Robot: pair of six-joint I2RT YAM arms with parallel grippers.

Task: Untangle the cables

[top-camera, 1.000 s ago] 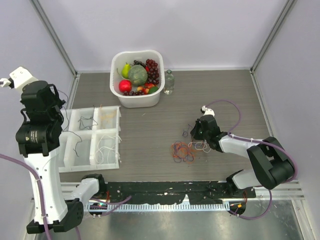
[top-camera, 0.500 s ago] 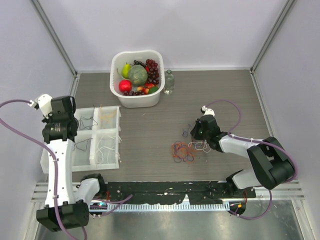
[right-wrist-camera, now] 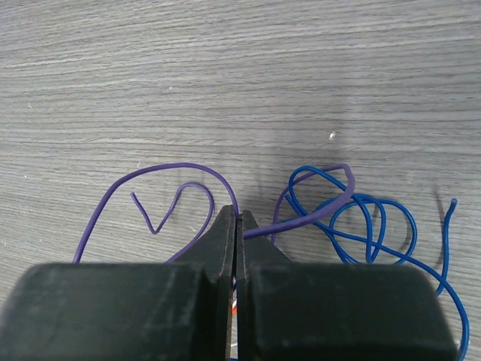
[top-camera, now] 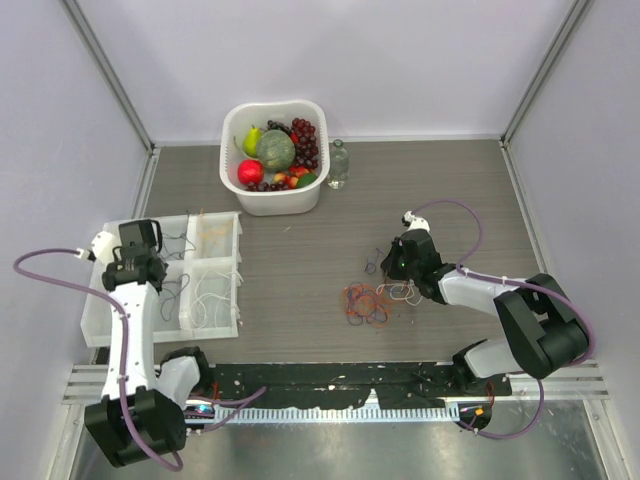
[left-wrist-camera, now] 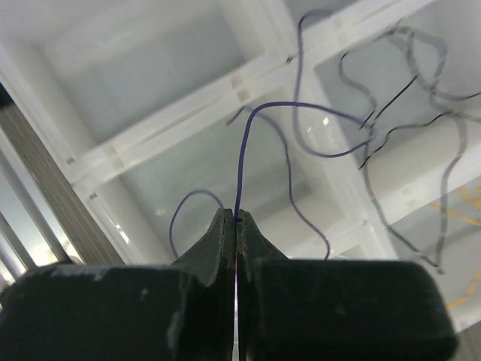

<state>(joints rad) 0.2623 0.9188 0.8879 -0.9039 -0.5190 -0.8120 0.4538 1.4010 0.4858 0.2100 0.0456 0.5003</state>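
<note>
A small tangle of cables, orange, red, purple, blue and white, lies on the wooden table. My right gripper is low at the tangle's right edge, shut on a purple cable that loops left on the table; blue cables lie just right of it. My left gripper hangs over the white divided tray, shut on another purple cable that rises from the jaws and trails over the tray's dividers. Black cables lie in a tray compartment.
A white basket of fruit stands at the back centre with a small glass bottle beside it. The tray holds sorted cables: black, orange and white. A metal rail runs along the near edge.
The left arm has swung down from high up at the left and now hangs low over the tray with the purple cable. The right arm and the tangle have not moved.
</note>
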